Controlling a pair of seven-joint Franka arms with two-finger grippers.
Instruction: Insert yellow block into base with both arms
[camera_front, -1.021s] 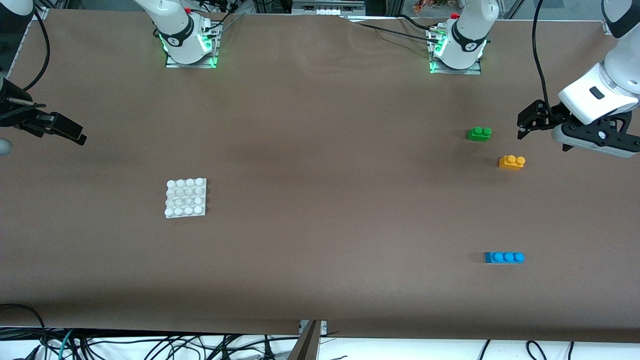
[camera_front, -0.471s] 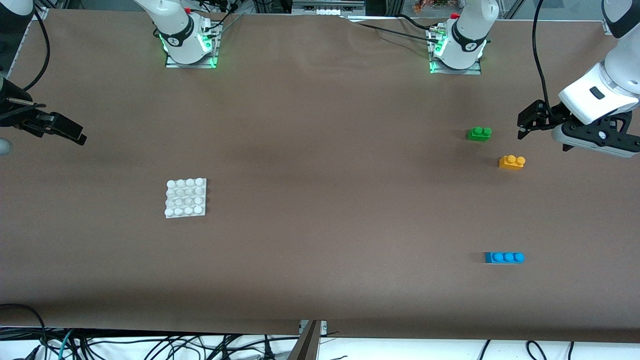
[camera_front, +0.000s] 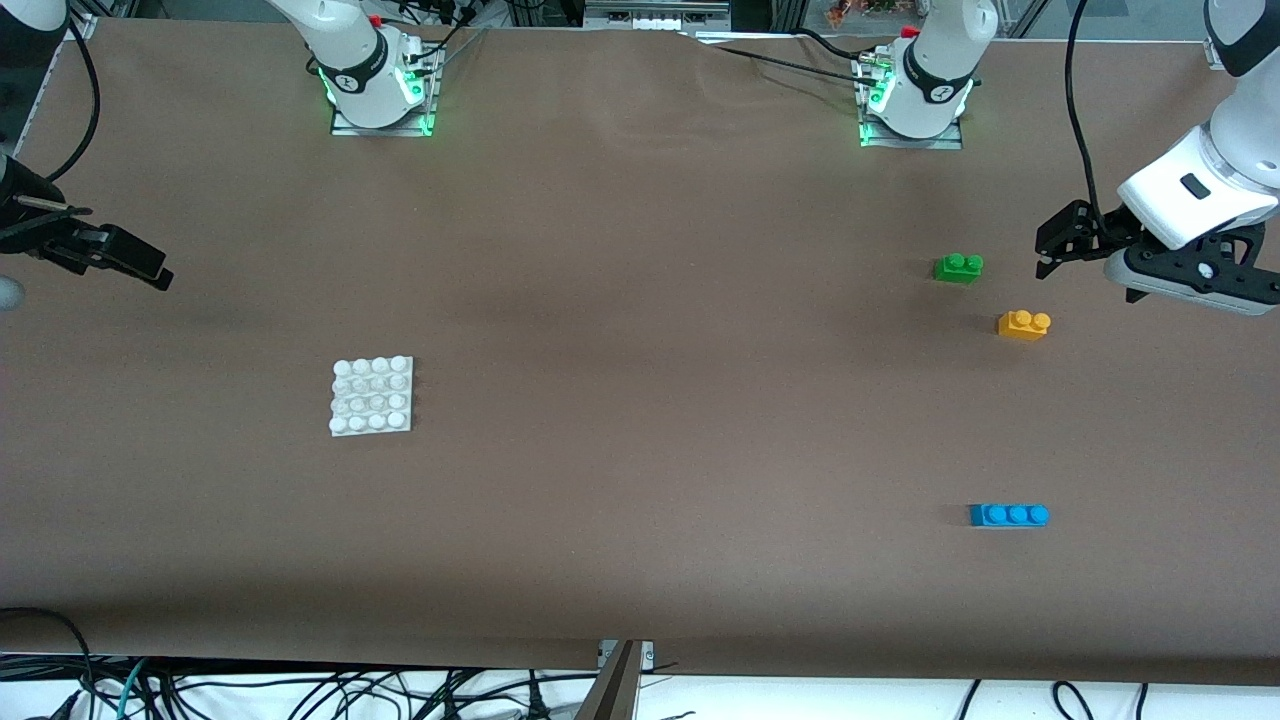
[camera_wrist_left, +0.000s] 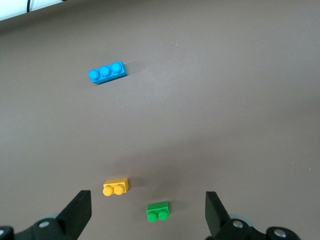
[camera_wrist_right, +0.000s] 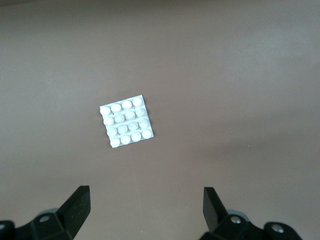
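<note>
The yellow block (camera_front: 1023, 325) (camera_wrist_left: 115, 187) lies studs up on the brown table toward the left arm's end. My left gripper (camera_front: 1046, 250) (camera_wrist_left: 148, 198) hangs open and empty over the table beside the block, not touching it. The white studded base (camera_front: 371, 396) (camera_wrist_right: 126, 122) lies flat toward the right arm's end, with nothing on it. My right gripper (camera_front: 150, 268) (camera_wrist_right: 145, 192) is open and empty over the table's edge at that end, well apart from the base.
A green two-stud brick (camera_front: 958, 267) (camera_wrist_left: 158, 211) sits just farther from the front camera than the yellow block. A blue three-stud brick (camera_front: 1008, 514) (camera_wrist_left: 107, 72) lies nearer to that camera. Cables hang along the table's front edge.
</note>
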